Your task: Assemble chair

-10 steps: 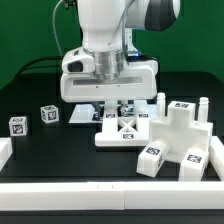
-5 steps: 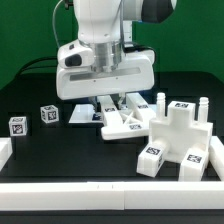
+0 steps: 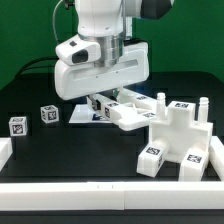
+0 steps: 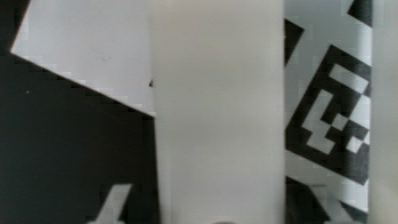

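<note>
Exterior view, left to right: plain white edge block [image 3: 4, 150] sat at the table [image 3: 90, 150] edge. Next came the far-left cube [image 3: 17, 125], tagged, resting on the black surface. The second cube [image 3: 49, 115], also tagged, sat near it, slightly further back, not touching. The marker board [image 3: 79, 117] lay flat behind, mostly hidden under the arm.

Centre: gripper [image 3: 100, 104] pointed down and leaned over, jaws at a narrow gap, clamped on one end of the flat panel [image 3: 132, 117]. The panel was off the table and tilted, free end toward the exterior view's right, right at the chair sub-assembly [image 3: 180, 135]. Could not tell whether they touched.

The sub-assembly stood on the table at the right. It had a chunky white body, two upright pegs on top, and tags on the top face and both front faces.

Wrist view: close white part surfaces and one large tag [image 4: 334, 100] filled the picture, dark table behind. Could not tell which part it was. Fingertips were not distinguishable there.
</note>
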Robot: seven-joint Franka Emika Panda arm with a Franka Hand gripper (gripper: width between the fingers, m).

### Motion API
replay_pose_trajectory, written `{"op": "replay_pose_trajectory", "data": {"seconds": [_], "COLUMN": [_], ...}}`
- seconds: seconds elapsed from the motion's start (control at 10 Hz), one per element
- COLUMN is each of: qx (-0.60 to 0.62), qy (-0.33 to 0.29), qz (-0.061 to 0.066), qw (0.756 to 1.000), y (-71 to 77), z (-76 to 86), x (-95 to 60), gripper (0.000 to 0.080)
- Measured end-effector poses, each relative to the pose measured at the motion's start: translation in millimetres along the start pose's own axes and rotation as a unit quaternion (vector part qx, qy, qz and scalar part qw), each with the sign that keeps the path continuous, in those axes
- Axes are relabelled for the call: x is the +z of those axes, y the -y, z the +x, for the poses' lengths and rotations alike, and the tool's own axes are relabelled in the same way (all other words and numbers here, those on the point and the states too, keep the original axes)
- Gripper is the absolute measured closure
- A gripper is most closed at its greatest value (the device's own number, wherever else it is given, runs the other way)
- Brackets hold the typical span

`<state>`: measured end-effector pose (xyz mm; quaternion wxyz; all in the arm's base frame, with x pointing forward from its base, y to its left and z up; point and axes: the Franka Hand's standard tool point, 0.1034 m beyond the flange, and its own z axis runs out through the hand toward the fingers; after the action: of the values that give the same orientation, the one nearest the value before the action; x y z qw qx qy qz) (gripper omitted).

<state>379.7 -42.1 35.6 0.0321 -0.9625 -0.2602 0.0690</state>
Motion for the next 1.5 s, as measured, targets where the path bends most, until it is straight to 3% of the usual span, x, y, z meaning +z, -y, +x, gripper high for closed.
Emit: {"op": "replay_pose_trajectory", "data": {"seconds": [0.4,0.8,1.1,1.3,1.5], "qx": [-0.216,-0.322,-0.502,-0.577,-0.618], "qy": [0.006,0.014,0.019,0.02,0.034], "qz": [-0.023,-0.025,-0.054,-0.08,-0.077], "qw": [0.976,0.946,0.863,0.813,0.782], "y": [-13.1,-16.1,-36.7,-35.2,-38.9], "z": [13.2,11.3,39.7,38.7,34.6], "x": [-11.7,-11.2,-21.5,-21.6,-20.6], "gripper": [0.0515,0.0515,0.0515,0.0515,0.0515]}}
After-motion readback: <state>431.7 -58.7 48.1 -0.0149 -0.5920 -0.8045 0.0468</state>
